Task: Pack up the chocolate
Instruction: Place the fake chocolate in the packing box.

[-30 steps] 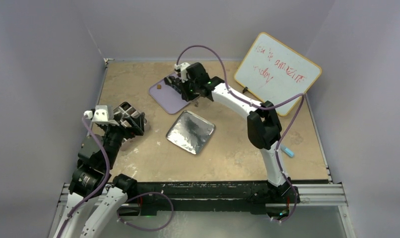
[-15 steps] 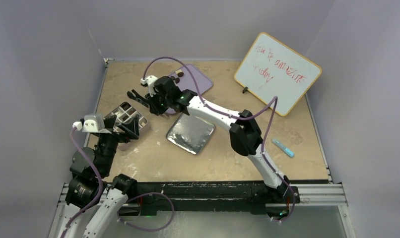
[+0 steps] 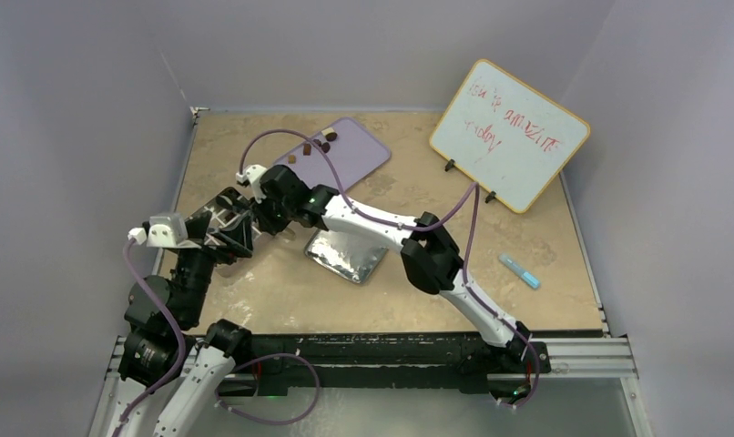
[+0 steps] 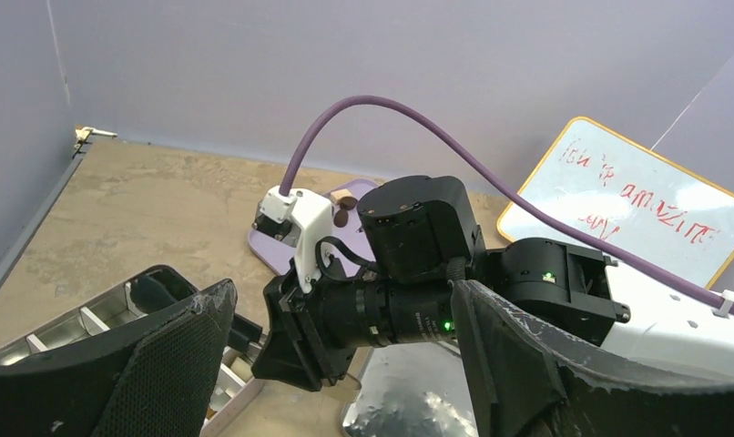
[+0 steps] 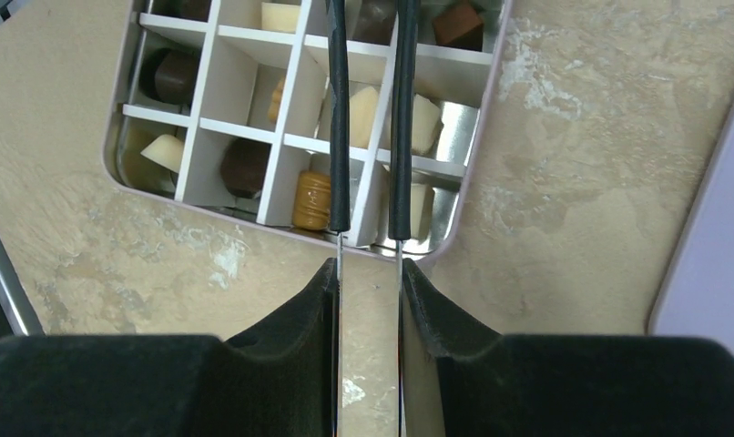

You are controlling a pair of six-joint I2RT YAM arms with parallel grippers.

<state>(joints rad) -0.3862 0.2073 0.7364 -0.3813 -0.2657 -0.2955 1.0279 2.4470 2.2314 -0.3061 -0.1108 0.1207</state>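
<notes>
Right wrist view. Looking straight down past the right tool point(image 5: 369, 91): two thin black-sleeved rods, parallel, close together with a narrow gap, tips cut off by the top edge. Cannot tell whether pinching anything; only a dark lump glimpsed between the rods at that edge. Below, a metal compartment tin point(image 5: 454, 137) on the beige worktop point(image 5: 573, 164), split by a white grid, with chocolates point(image 5: 311, 200) in many cells: cream, caramel brown, dark brown.

Left wrist view. Left tool point(image 4: 341, 305) spread wide and empty, mesh-faced fingers point(image 4: 117, 364) at either side. Framed in the gap, the right arm's wrist, reaching left with its tool over the tin at near left. Beyond it, a lilac tray point(image 4: 274, 248) with a few chocolates on it, one cream, the others dark. Near centre, a crinkled silver foil square point(image 4: 409, 410). Far right, a whiteboard point(image 4: 637, 214) with red handwriting, "amazin" readable, the rest not.

Top view. Both tools together at the left of the worktop, over the tin, mostly hidden beneath them. Far centre, the lilac tray point(image 3: 359, 155) with a few chocolates point(image 3: 326, 139) near its left end. Foil square point(image 3: 345, 253) in the middle, partly under the right arm. Whiteboard point(image 3: 514, 137) propped far right, writing upright. Small light-blue stick point(image 3: 523, 271) lying at right, well apart.
</notes>
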